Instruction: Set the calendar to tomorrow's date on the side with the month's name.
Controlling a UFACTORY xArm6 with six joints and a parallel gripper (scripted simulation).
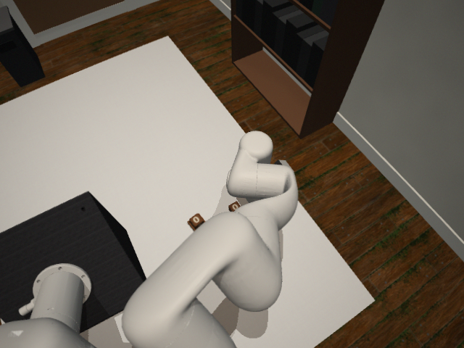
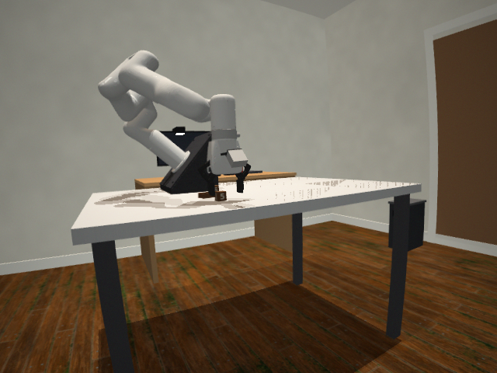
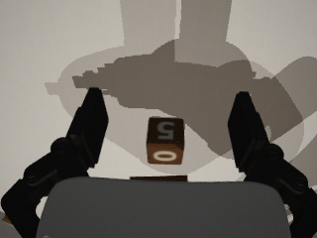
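Note:
A small brown cube (image 3: 165, 141) lies on the white table and shows a 5 and a 0 in the wrist view. My gripper (image 3: 168, 105) is open, and the cube lies between and below its two black fingers without touching them. In the exterior view the gripper (image 2: 225, 185) hangs just above this cube (image 2: 220, 196), whose near face reads 5. In the overhead view the cube (image 1: 234, 206) peeks out beside my arm with a 0 on top. A second brown cube (image 1: 196, 220) with a 0 on top stands apart to its left. I cannot make out the tray.
A black box (image 1: 63, 243) holds the arm's base at the table's near left. My own arm (image 1: 225, 258) hides the gripper in the overhead view. The table's right edge (image 1: 322, 239) is close by. A bookshelf (image 1: 299, 56) stands beyond the table.

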